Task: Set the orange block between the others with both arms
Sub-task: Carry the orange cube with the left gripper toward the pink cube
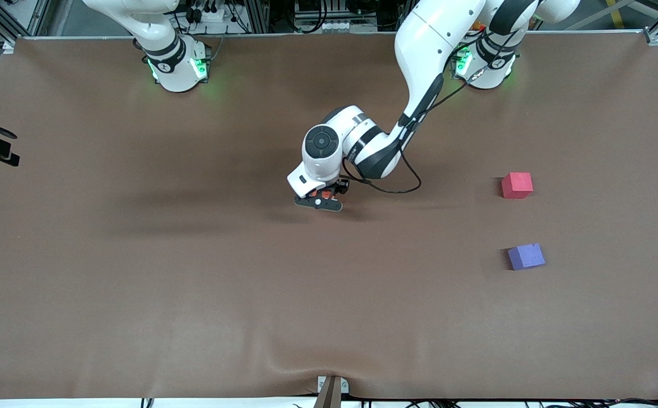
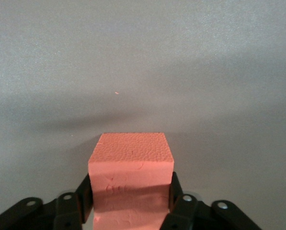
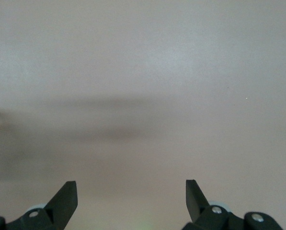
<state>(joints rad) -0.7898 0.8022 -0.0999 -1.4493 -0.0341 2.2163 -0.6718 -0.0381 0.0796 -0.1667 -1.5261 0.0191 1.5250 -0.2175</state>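
Already the left gripper [image 2: 131, 203] pinches the orange block [image 2: 131, 179] mid-table; the gap between the red cube [image 1: 517, 185] and purple cube [image 1: 526, 256] lies toward its own arm's end. The right gripper [image 3: 131, 196] waits, spread, over bare table.

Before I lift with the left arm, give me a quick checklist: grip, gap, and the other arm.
1. Left gripper fingers against both sides of the orange block: ok.
2. Block square between the fingers, not tilted: ok.
3. Firmness of the hold: cannot tell.
4. Gap between the pinkish-red cube and the bluish-purple cube free of objects: ok.
5. Right gripper open, nothing between its fingers: ok.
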